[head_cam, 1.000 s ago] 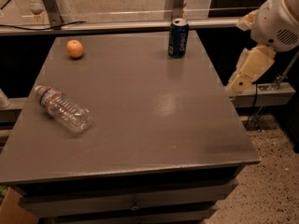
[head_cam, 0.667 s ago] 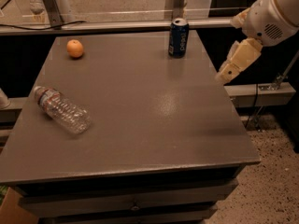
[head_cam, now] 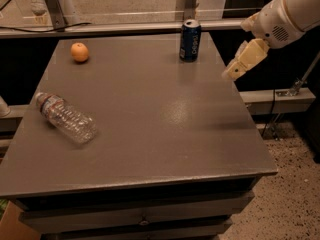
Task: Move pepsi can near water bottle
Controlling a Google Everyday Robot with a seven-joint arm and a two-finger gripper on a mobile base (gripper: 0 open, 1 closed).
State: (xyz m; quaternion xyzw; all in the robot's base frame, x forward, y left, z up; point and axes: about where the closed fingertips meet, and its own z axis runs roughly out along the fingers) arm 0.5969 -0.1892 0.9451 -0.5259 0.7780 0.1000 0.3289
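- Pepsi can (head_cam: 190, 40) is stood upright, far; water bottle (head_cam: 66, 118) is laid near-left, well apart.
- Gripper (head_cam: 234, 72) is held right of can, presumably for approach; jaws are open.

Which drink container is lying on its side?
The water bottle, flat on the table at left; the pepsi can stands upright at the back, gripper hovering to its right.

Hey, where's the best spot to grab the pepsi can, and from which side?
Grip the pepsi can around the middle of its round side wall, coming in level from the view's right, where the gripper hovers off the table edge. It stands upright, a narrow cylinder, so a side grasp probably suits.
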